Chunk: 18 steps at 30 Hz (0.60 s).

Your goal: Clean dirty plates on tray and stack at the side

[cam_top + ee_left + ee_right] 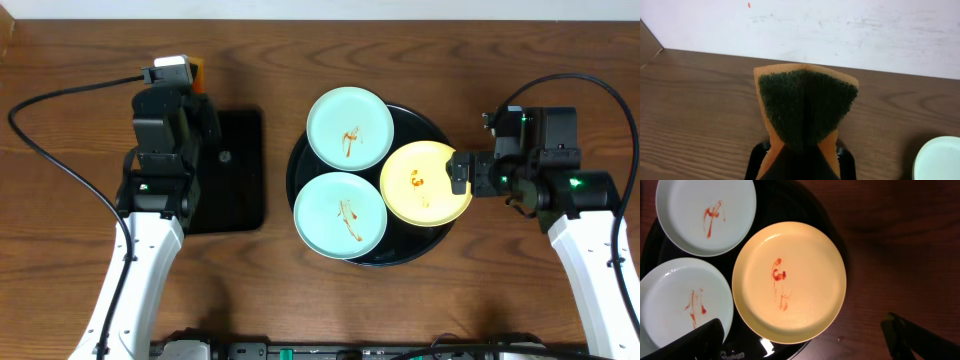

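Three plates lie on the round black tray (400,254), each with reddish sauce smears: a mint plate (350,127) at the back, a mint plate (340,215) at the front, and a yellow plate (425,183) on the right. My right gripper (458,172) is open and empty above the yellow plate's right edge. In the right wrist view its fingers (805,342) straddle the near rim of the yellow plate (790,280). My left gripper (185,75) is shut on an orange sponge with a dark green scouring face (805,107), far left of the tray.
A smaller black rectangular tray (235,170) lies under the left arm, left of the round tray. Bare wood tabletop (500,290) surrounds both trays. A white wall (840,30) stands behind the table. Cables run along both outer sides.
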Each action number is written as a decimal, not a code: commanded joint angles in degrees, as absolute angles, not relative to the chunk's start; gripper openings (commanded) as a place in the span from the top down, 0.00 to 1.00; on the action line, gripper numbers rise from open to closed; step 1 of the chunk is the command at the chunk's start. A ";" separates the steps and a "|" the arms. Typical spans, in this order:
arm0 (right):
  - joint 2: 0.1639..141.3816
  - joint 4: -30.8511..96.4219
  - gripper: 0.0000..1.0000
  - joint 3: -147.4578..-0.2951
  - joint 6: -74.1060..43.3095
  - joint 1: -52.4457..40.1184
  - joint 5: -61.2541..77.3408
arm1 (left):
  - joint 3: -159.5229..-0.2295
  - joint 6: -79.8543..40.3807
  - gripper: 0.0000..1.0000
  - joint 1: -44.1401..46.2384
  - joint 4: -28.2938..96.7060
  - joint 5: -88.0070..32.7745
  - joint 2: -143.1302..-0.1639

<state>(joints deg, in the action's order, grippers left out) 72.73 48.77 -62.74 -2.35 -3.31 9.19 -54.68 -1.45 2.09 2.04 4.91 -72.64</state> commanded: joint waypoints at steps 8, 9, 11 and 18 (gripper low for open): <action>72.77 48.88 0.01 -63.96 -2.52 -3.42 8.86 | -55.46 -1.08 0.92 2.11 3.38 5.85 -71.85; 72.77 48.88 0.01 -63.96 -2.52 -3.42 8.86 | -55.46 -1.08 0.92 2.11 3.55 5.85 -71.85; 72.77 48.88 0.01 -63.96 -2.52 -3.42 8.86 | -55.46 -1.08 0.92 2.11 3.81 5.82 -71.92; 72.77 48.86 0.01 -63.96 -2.50 -3.42 8.84 | -55.46 -1.13 0.93 2.11 5.15 5.78 -73.36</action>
